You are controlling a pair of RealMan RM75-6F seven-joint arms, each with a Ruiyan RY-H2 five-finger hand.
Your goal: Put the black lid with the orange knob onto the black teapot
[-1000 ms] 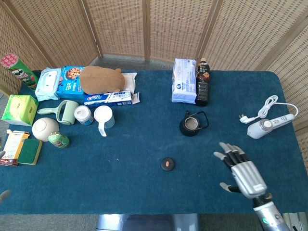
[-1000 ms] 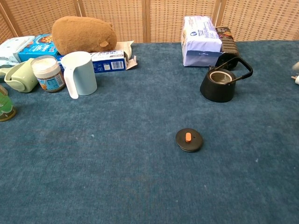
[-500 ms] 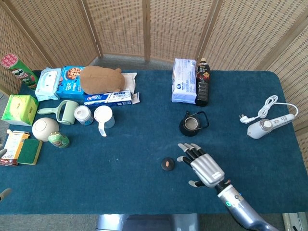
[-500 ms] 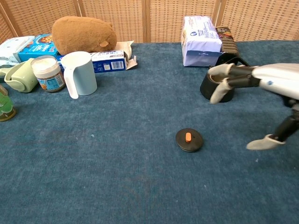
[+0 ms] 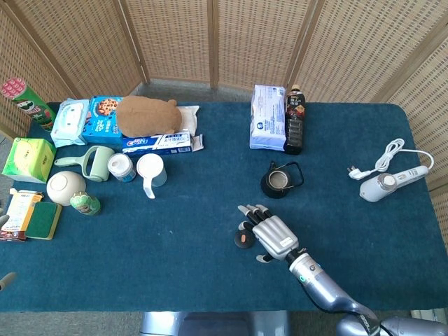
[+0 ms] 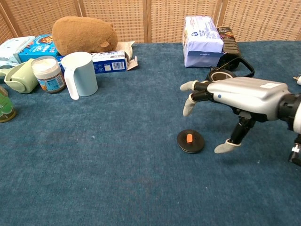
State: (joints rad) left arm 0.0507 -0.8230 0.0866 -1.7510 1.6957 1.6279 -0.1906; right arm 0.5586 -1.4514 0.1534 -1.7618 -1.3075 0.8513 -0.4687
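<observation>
Since half a second ago the right robot hand (image 6: 235, 96) has slid further left over the counter (image 5: 175, 238) and now hangs just to the right of the black lid with the orange knob (image 6: 190, 141). Fingers are spread apart and curled a bit downward, thumb (image 6: 230, 143) poking down just to the right of the lid, nothing held. In the chest view there's clear air between the fingertips and the lid, so no contact as far as I can see. From the head view the fingers partly cover the lid, so that angle isn't much help.

The lid lies flat on the blue cloth, knob up, in front of the black teapot (image 5: 278, 180) and apart from it. The teapot stands upright with its mouth open and its handle tipped over toward the back right. Behind it are a dark bottle (image 5: 295, 120) and a white-blue pack (image 5: 268, 117).

The left robot hand is hard to make out; there may be a sliver of it at the far left edge of the head view, but I can't tell its state.
</observation>
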